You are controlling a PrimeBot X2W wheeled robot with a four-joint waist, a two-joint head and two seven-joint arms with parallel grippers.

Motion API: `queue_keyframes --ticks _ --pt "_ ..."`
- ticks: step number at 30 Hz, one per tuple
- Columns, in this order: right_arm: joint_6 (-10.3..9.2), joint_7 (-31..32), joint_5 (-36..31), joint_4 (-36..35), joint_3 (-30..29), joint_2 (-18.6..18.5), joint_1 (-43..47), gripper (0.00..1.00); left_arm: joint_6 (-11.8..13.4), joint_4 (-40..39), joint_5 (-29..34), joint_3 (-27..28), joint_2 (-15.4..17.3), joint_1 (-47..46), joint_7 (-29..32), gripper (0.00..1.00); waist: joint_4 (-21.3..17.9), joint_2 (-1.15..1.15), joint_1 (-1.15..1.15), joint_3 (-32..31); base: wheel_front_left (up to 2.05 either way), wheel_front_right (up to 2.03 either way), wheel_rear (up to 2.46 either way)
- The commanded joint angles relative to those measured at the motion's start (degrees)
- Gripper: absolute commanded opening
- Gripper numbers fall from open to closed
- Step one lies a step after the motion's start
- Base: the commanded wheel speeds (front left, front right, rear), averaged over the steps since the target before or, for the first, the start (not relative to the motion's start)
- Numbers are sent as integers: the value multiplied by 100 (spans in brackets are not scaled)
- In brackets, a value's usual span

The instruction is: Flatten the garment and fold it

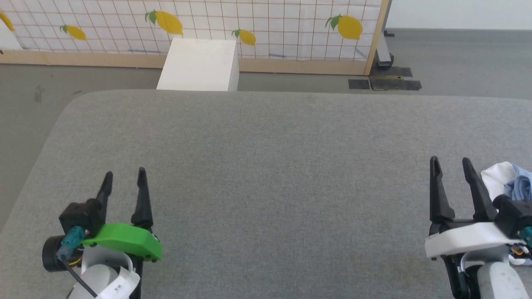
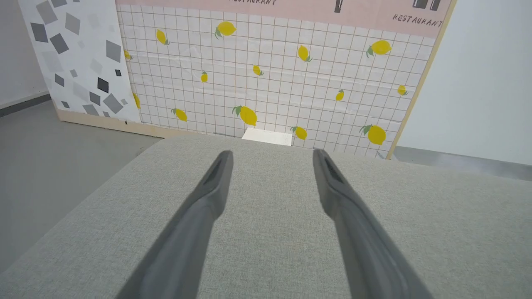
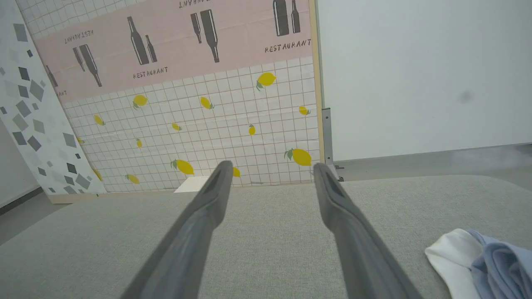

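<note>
The garment (image 1: 513, 180) lies bunched at the right edge of the grey padded table (image 1: 274, 166), light blue with a white part toward the middle; most of it runs out of view. In the right wrist view the garment (image 3: 486, 261) sits at the lower right. My right gripper (image 1: 451, 164) stands open just left of it, fingers apart and empty; it is seen as well from its wrist (image 3: 270, 168). My left gripper (image 1: 124, 177) is open and empty at the table's near left, and from its own wrist (image 2: 272, 155) the two fingers spread over bare fabric.
A white box (image 1: 199, 64) stands on the floor beyond the table's far edge. Behind it runs a lemon-patterned screen (image 1: 266, 25) with a wooden base. The grey floor (image 1: 29, 95) drops away past the table's rounded left corner.
</note>
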Motion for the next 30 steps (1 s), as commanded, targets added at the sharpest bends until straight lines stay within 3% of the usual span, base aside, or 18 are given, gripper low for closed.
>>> queue_keyframes --ticks 1,12,30 --pt "-8 -48 -12 35 0 9 118 100 -42 58 51 -43 -30 71 -26 100 -26 0 0 -51 0 0 0" --pt "-8 -39 -79 215 61 10 459 100 -98 436 196 -354 -93 143 -13 100 -103 0 0 -178 0 0 0" --pt "-8 45 -18 254 82 10 410 100 -150 536 53 -407 -81 14 45 100 -112 0 0 -105 0 0 0"
